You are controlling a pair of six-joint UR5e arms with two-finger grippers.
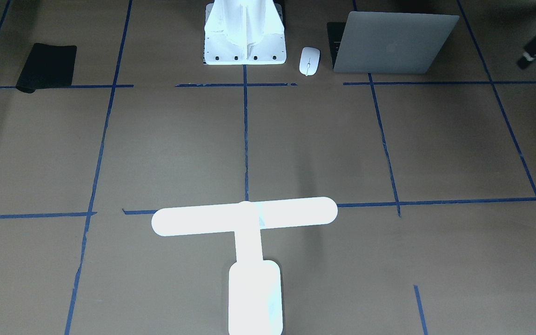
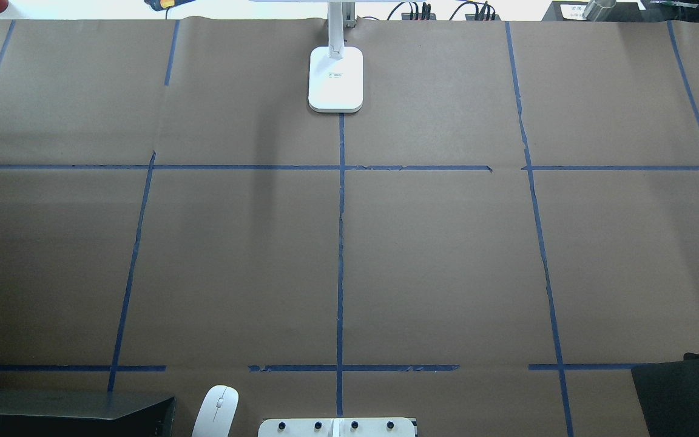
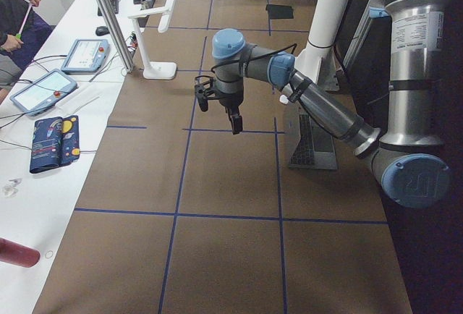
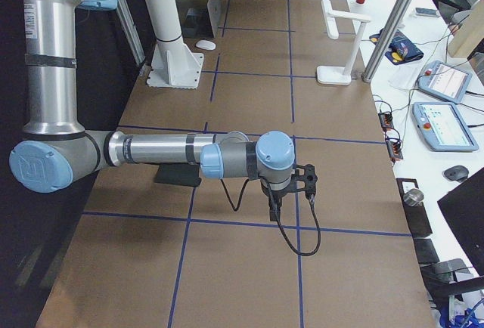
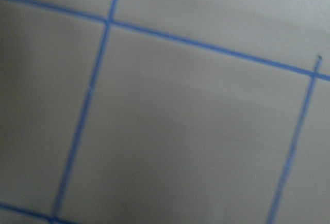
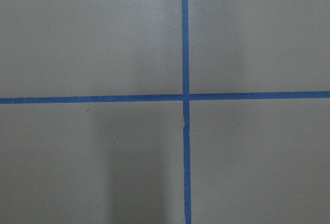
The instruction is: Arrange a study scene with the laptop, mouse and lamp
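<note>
Table covered in brown paper [image 2: 446,261], gridded with blue tape lines [image 2: 340,243].

Left gripper [image 3: 230,115], seen from the side camera and at the edge of the front view: hangs above bare paper on the robot's left half of the table, pointing down. Its jaws are parted. Left wrist view is blurred, showing paper and tape only.

Right gripper [image 4: 280,203], side view only: above a tape line on the right half, with a black cable looped below it. Jaws are open.

Thin silver-grey metal laptop [image 1: 393,44]: at the robot's edge, left side, lid raised with the logo facing away from the robot.

Small flat white oval mouse [image 1: 309,61]: just beside the laptop, between it and the white tapering bolted stand [image 1: 244,32].

Bright white T-shaped lamp [image 1: 244,218]: upright at the far edge, its base on the centre tape line, well apart from the laptop and mouse.

Black rectangular mat [image 1: 47,67]: robot's edge, right side.
</note>
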